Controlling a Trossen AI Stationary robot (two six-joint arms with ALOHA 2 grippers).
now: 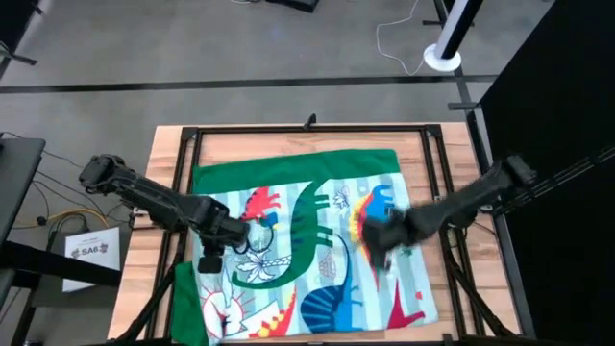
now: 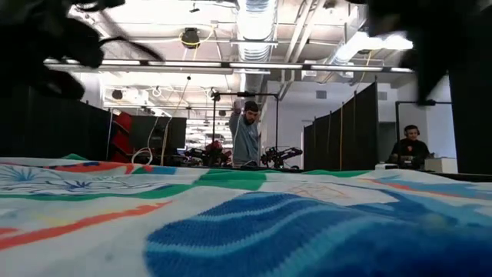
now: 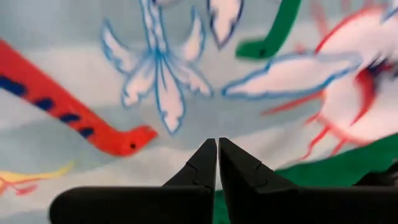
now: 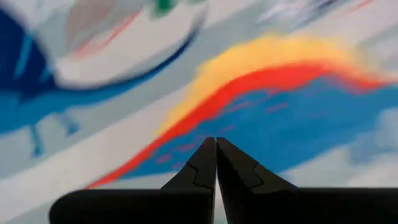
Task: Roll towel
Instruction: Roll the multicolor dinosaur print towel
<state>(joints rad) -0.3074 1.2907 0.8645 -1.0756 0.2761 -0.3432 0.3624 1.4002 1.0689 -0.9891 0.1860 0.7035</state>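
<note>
A robotics lab or industrial test hall: exposed ceiling ducts and strip lights run overhead, and dark partition panels divide the concrete-floored space into bays. A wooden desk ringed by a black metal frame stands on the grey floor, with two dark robot arms mounted at its 9 and 3 o'clock sides. Cables trail across the floor at 9 o'clock beside a sheet labelled "SA6". In the background, a person stands with arms raised near more robot equipment, while another person wearing headphones sits at a workstation.
</note>
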